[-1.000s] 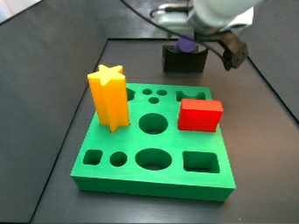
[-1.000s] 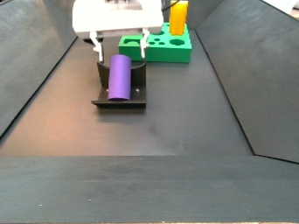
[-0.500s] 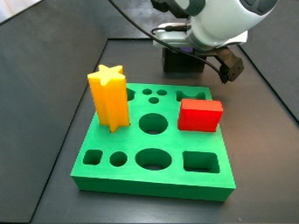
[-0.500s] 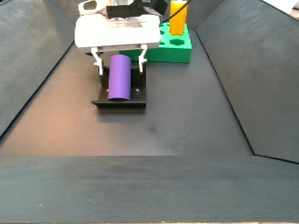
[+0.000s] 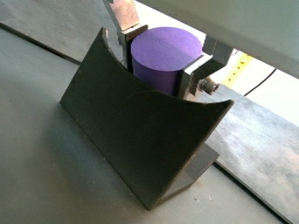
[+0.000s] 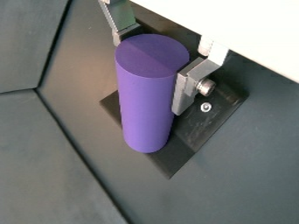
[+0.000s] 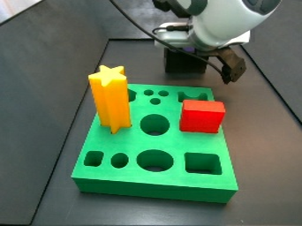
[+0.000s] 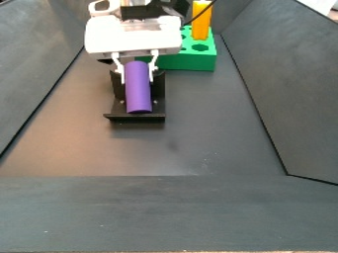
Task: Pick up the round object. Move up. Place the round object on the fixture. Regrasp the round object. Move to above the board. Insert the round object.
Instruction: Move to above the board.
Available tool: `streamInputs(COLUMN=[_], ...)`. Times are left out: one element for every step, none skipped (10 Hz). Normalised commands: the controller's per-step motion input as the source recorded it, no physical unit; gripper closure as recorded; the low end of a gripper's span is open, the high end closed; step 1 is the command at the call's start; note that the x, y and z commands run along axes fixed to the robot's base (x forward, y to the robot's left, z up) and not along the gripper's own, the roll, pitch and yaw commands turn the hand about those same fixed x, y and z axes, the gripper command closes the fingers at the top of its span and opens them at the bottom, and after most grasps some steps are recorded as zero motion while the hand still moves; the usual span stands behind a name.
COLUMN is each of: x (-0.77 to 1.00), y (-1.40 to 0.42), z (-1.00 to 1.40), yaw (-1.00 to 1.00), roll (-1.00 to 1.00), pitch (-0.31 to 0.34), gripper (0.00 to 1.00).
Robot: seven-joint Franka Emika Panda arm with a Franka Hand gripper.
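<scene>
The round object, a purple cylinder (image 8: 136,89), lies in the notch of the dark fixture (image 8: 133,115). My gripper (image 8: 136,65) is lowered over its far end, and the fingers press on both sides. In both wrist views the cylinder (image 5: 162,54) (image 6: 146,101) sits between the silver fingers (image 5: 194,77) (image 6: 191,83) with no gap, above the fixture (image 5: 128,131) (image 6: 205,122). The gripper (image 5: 158,63) (image 6: 152,61) is shut on the cylinder. The green board (image 7: 154,172) lies in front of the fixture (image 7: 181,62); in that side view the gripper (image 7: 210,58) hides the cylinder.
A tall yellow star prism (image 7: 109,97) and a red block (image 7: 202,115) stand on the board, which also shows behind the gripper (image 8: 188,57). Dark sloping walls (image 8: 264,89) run along both sides of the floor.
The fingers, spread wide either side of the cylinder half a second ago, have closed in onto it. The cylinder has moved slightly on the fixture.
</scene>
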Motion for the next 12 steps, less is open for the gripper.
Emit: streamInputs(x=[-0.02, -0.02, -0.03, -0.03, -0.03, -0.04, -0.04, -0.04, -0.05, -0.05, -0.06, -0.06], y=[0.10, 0.09, 0.09, 0.08, 0.08, 0.07, 0.07, 0.06, 0.06, 0.05, 0.05, 0.04], z=[1.00, 1.00, 1.00, 1.00, 1.00, 1.00, 1.00, 1.00, 1.00, 1.00, 1.00, 1.00], yaw=[0.02, 0.04, 0.07, 0.08, 0.09, 0.08, 0.07, 0.07, 0.04, 0.03, 0.01, 0.00], roll=[0.02, -0.02, -0.04, -0.05, -0.06, -0.05, -0.05, -0.05, -0.04, -0.04, -0.05, -0.06], pitch=[0.128, 0.112, 0.092, 0.061, 0.044, 0.024, 0.004, -0.006, -0.025, -0.031, -0.030, -0.029], gripper=[1.00, 1.00, 1.00, 1.00, 1.00, 1.00, 1.00, 1.00, 1.00, 1.00, 1.00, 1.00])
